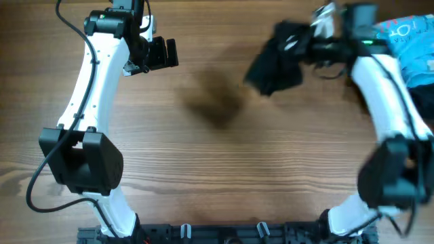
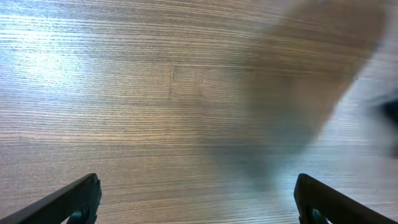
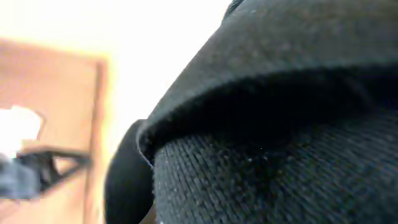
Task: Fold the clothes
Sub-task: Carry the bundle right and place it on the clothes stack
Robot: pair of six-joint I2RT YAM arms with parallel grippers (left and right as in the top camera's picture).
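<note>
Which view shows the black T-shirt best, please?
The overhead view: it shows the whole bunched T-shirt lifted off the table. The right wrist view shows only its fabric, close up; the left wrist view shows at most a dark blur at the right edge.

The table (image 1: 224, 169) is bare light-brown wood, its grain running from side to side. A blurred dark shadow (image 1: 211, 103) falls on it a little behind the middle. At the far right corner lies a light-blue garment (image 1: 413, 44) with pale lettering. A black rail (image 1: 203, 234) runs along the near edge.
</note>
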